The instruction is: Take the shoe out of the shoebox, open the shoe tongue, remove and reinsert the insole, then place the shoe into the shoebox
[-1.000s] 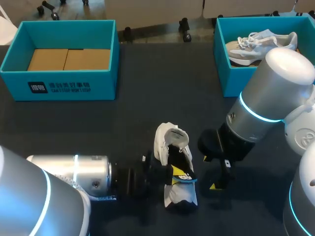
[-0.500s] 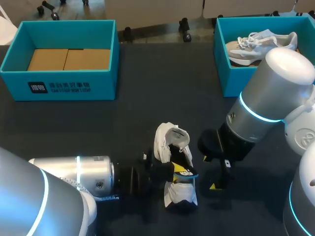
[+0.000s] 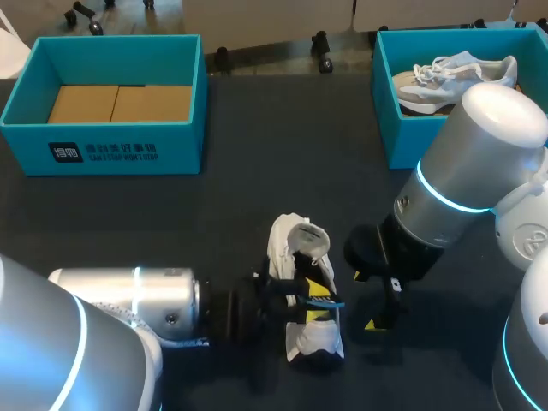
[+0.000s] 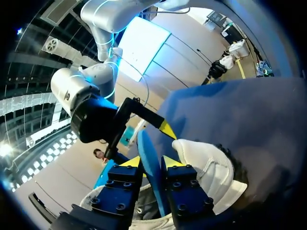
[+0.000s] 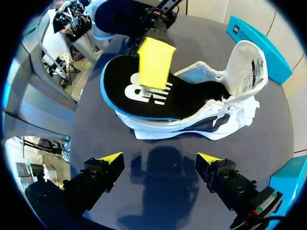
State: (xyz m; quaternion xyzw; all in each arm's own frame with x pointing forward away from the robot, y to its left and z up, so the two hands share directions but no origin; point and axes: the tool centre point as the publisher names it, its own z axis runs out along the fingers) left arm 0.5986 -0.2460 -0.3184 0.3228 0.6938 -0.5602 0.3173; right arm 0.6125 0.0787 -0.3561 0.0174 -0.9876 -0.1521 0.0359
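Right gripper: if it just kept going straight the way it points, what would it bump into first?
Probably the bare table, just short of the shoe; the open right gripper aims at that dark patch. Depth is unclear, so the shoe's side could come first.

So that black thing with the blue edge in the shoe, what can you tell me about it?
It is the insole: a thin, flat pad, black on top with a white logo and a blue rim, foam by the look of it. One end sits inside the white shoe; the other sticks out, pinched at its edge in the left gripper.
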